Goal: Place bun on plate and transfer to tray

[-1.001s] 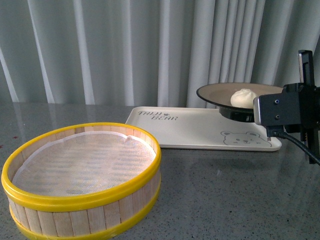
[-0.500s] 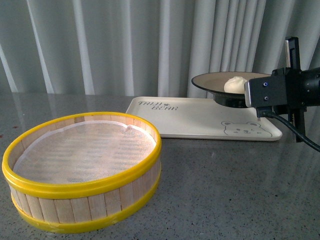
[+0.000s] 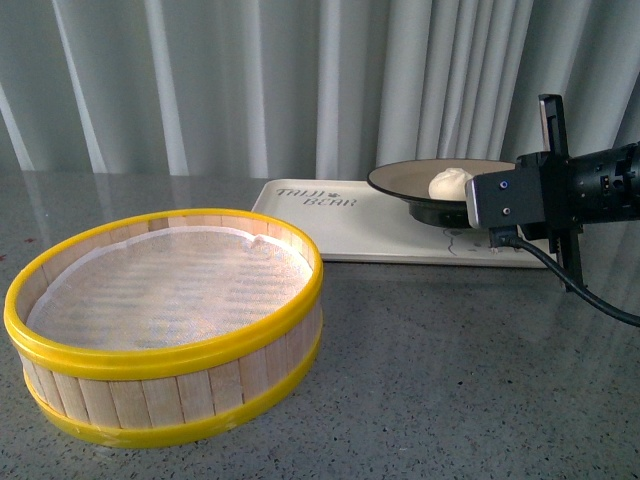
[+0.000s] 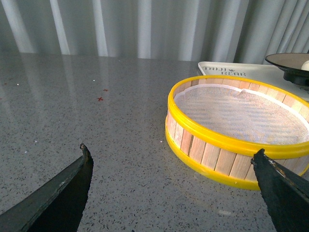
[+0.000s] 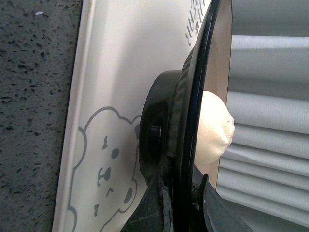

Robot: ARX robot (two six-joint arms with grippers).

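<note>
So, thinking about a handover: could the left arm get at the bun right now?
Probably not easily. The bun sits on the plate, which the right gripper clamps at the tray, and the steamer basket stands between it and the open left gripper, low over the table.

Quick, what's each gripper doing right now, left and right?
The left gripper is open, holding nothing.
The right gripper is shut on the rim of the plate, which carries the bun.
</note>
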